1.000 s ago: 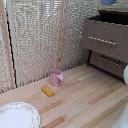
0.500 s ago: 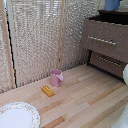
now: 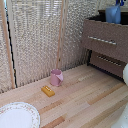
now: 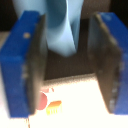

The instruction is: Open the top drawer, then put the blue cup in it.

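The blue cup [image 3: 112, 14] is in the top drawer of the dark brown dresser at the exterior view's right. My gripper [image 3: 120, 3] hangs right over it, mostly cut off by the frame edge. In the wrist view my gripper [image 4: 67, 60] is partly open, its blue fingers [image 4: 25, 60] a little apart, with the blue cup [image 4: 62, 25] showing beyond them. The top drawer [image 3: 102, 40], with its long silver bar handle, looks pulled out from the dresser front.
A second drawer [image 3: 109, 61] sits below the top one. On the wooden table stand a pink mug [image 3: 56, 77] and a small yellow block [image 3: 48, 91]. A white plate [image 3: 17, 116] lies at the near corner on the exterior view's left. Slatted blinds back the scene.
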